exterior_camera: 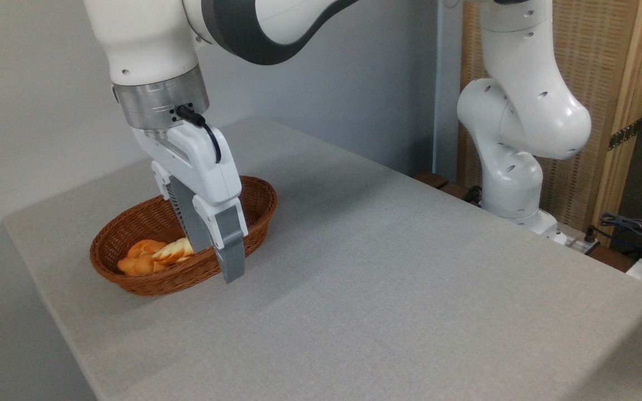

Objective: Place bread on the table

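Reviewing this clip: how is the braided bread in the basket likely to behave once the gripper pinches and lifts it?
The bread looks small, so probably light. Its lumpy crust should grip rather than slip. Being elongated, it may tilt or sag if pinched near one end by the gripper.

A white robot arm reaches down over a brown wicker basket near the left end of the grey desk. Its tool hangs at the basket's near rim, fingers parted, both higher than the basket. Just left of it, the bread lies in the basket beside an orange bun.
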